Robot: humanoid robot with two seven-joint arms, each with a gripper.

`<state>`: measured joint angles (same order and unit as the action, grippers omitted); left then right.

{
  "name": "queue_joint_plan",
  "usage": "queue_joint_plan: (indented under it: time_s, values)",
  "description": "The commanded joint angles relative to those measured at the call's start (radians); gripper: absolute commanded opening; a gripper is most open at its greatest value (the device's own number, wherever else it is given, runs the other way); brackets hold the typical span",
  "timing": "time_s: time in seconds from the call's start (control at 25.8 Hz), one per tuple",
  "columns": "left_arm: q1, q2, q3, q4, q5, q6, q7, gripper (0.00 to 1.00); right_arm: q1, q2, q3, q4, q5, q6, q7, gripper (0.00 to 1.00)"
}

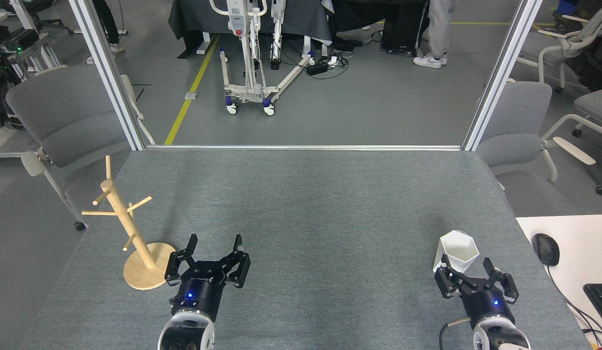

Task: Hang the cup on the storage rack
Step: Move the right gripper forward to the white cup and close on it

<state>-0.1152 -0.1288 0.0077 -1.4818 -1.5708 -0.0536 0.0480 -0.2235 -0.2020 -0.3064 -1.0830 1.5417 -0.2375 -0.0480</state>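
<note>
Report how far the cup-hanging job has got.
Done: nothing yet. The cup stands upright on the table, far right, and every peg of the storage rack, far left, is bare. In hand: the right gripper is open just in front of the cup, not gripping it. The left gripper is open beside the rack's base. Left: grasp, carry across, hang.

1 cup [457,251], 1 rack [130,233], 2 claws [214,249] [467,267], 1 mouse [545,249].
</note>
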Motion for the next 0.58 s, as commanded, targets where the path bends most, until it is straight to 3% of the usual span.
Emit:
queue_joint_plan:
  time_s: [0.0, 0.54]
  values:
    - [-0.001, 0.000, 0.000, 0.002, 0.000, 0.000, 0.000, 0.99, -0.003, -0.001, -0.002, 0.006, 0.000, -0.002, 0.005, 1.00]
    - [-0.009, -0.002, 0.000, 0.021, 0.000, 0.000, 0.003, 0.99, -0.063, -0.002, 0.000, 0.080, 0.003, 0.000, 0.005, 1.00]
